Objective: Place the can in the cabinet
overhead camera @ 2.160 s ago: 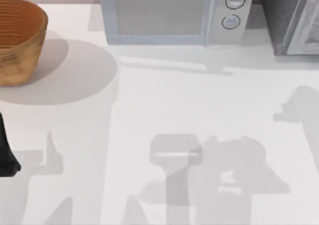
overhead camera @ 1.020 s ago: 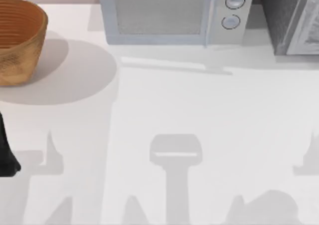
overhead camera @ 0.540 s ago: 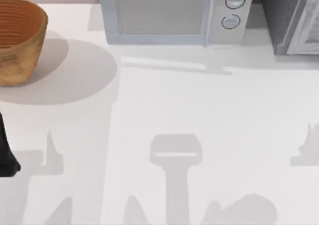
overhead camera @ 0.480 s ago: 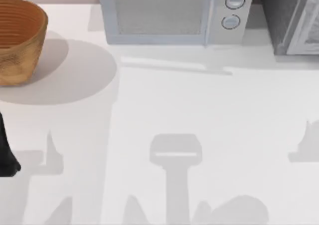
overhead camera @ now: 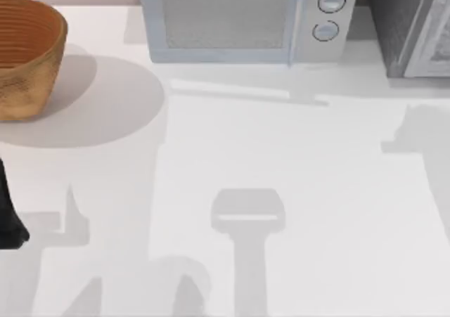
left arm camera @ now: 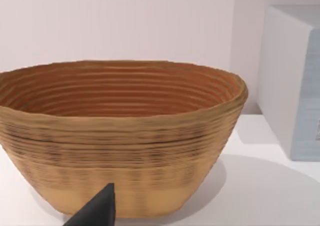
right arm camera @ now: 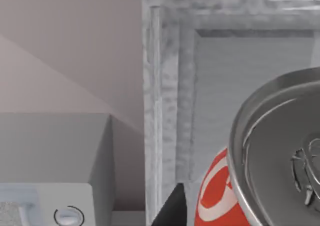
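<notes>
The can fills the near part of the right wrist view, with its silver lid and red-and-white label facing the camera. My right gripper is shut on it, and one dark fingertip shows beside the label. The can hangs in the air just in front of the cabinet, whose speckled grey frame and pale inner panel stand right behind it. In the top view the cabinet stands at the far right corner of the table. My left arm stays parked at the table's left edge.
A light grey microwave with two round knobs stands at the back middle, just left of the cabinet. A woven basket sits at the back left, close in front of the left wrist camera as the basket.
The right arm's shadow has shifted from the table's front right to the right side near the cabinet. The left arm, basket and microwave have not moved.
</notes>
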